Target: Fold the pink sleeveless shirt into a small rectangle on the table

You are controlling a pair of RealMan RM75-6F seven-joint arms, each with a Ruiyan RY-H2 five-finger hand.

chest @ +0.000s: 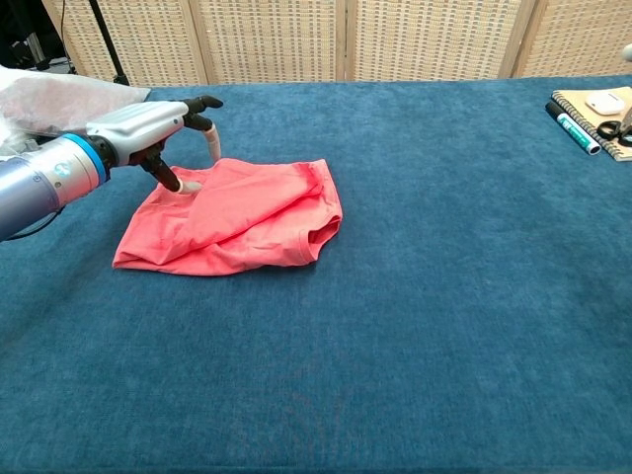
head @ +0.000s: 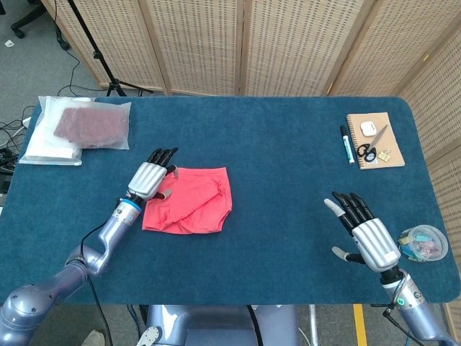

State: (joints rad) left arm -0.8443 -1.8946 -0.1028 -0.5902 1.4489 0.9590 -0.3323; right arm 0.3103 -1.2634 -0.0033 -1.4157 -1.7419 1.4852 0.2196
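Observation:
The pink shirt (head: 193,202) lies crumpled and partly folded on the blue table (head: 288,187), left of centre; in the chest view the shirt (chest: 242,217) has a rumpled fold along its right side. My left hand (head: 150,178) is over the shirt's upper left corner with its fingers stretched out. In the chest view the left hand (chest: 158,126) touches that corner with its thumb tip and holds nothing. My right hand (head: 366,232) hovers far off near the table's front right, fingers spread and empty; the chest view does not show it.
A clear bag with a dark red cloth (head: 85,127) lies at the back left. A notebook (head: 374,140) with scissors and a marker beside it sits at the back right, and a plastic cup of clips (head: 425,243) stands by the right hand.

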